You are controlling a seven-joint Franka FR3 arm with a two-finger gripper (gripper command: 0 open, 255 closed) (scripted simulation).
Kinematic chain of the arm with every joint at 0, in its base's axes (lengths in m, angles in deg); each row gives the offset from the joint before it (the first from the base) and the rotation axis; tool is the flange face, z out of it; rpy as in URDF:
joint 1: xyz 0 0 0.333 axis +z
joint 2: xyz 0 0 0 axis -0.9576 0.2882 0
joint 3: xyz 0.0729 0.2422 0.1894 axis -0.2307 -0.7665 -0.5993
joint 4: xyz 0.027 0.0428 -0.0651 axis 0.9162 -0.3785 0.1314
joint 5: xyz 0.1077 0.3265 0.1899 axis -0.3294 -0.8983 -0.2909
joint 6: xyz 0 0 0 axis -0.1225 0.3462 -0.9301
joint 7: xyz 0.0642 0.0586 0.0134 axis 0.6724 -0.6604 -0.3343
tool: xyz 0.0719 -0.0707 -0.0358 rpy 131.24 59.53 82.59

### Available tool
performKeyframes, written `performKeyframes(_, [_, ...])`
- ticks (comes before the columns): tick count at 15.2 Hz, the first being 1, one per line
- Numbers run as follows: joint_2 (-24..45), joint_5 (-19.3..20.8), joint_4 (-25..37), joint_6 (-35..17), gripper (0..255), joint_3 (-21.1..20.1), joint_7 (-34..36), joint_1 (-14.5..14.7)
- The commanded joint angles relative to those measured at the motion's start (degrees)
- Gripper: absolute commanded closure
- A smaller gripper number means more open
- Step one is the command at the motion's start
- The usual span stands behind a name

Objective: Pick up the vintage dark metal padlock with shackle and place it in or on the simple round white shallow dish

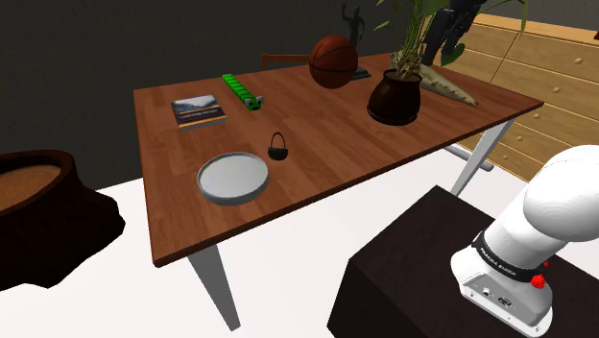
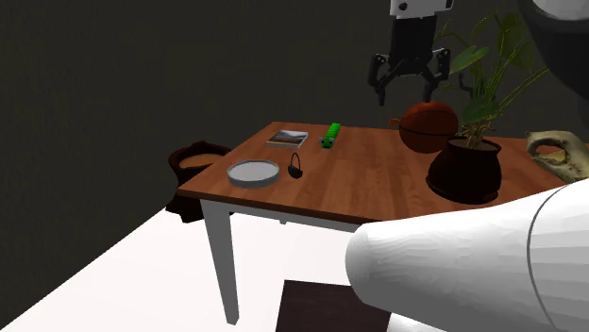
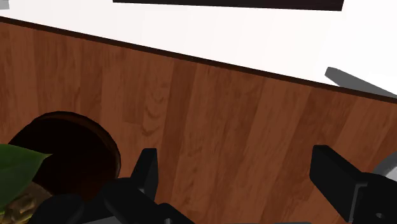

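The dark padlock (image 1: 277, 147) with its arched shackle stands on the wooden table (image 1: 326, 163), just beside the round shallow white dish (image 1: 232, 178). From the second exterior view, the padlock (image 2: 295, 167) sits right of the dish (image 2: 253, 172). My black gripper (image 2: 407, 87) hangs open high above the far end of the table, over the ball and plant, well away from the padlock. In the wrist view the gripper (image 3: 242, 181) has its fingers wide apart with only bare wood (image 3: 216, 108) and the dark pot (image 3: 63, 153) below.
A brown basketball (image 1: 333, 60), a potted plant (image 1: 395, 96), a book (image 1: 199, 110) and a green segmented object (image 1: 242, 91) lie on the table. A pale dresser (image 1: 538, 86) stands behind. A brown stump-like tub (image 1: 38, 202) sits on the floor beside the table.
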Motion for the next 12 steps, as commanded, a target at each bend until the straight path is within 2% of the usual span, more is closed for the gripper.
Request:
performKeyframes(1, [0.00,0.00,0.00,0.00,0,0.00,0.00,0.00])
performKeyframes(6, [0.76,-2.18,-5.65,-8.80,0,-6.54,9.07,0.34])
performKeyframes(12, [5.65,-3.39,-8.98,-19.68,0,-15.17,20.42,-0.16])
